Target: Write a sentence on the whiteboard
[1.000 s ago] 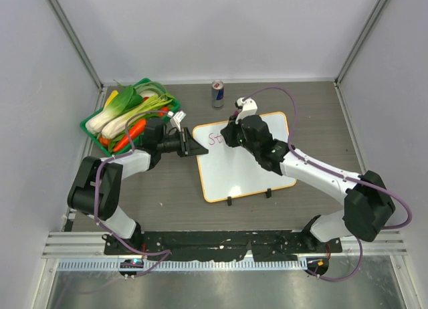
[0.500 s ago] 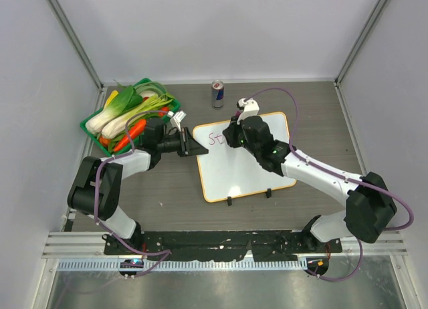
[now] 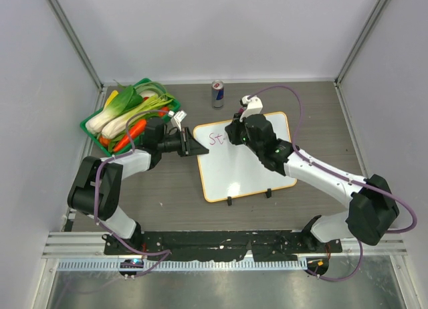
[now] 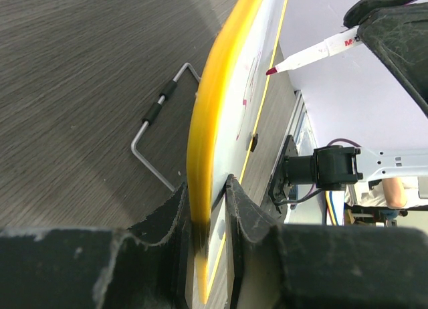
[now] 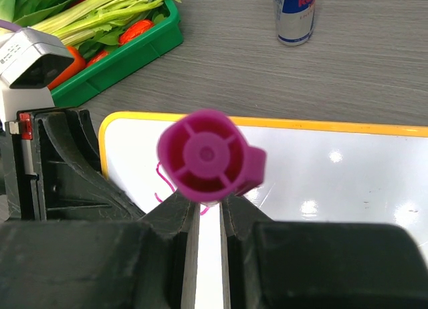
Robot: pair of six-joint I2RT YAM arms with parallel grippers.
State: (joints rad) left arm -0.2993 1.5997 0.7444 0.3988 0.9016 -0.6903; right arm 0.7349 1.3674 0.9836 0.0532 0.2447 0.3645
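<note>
Whiteboard [image 3: 244,170], flat white rectangle with orange-tan rim, propped at a slant on a wire stand mid-table, its 9 o'clock edge pinched by the fingers of the left gripper [image 4: 208,202]. Right gripper [image 5: 209,215] clamped on a magenta round-capped marker [image 5: 202,155], tip close over pink handwritten letters "St" [image 3: 215,139] at the board's 11 o'clock corner.

upper left: green crate [image 3: 88,130] piled with leafy greens [image 3: 124,101] and orange carrots [image 3: 135,129] | top centre: blue-and-silver can [image 3: 217,93] upright, well apart from crate | beneath all: dark wood-grain tabletop [image 3: 314,108]
</note>
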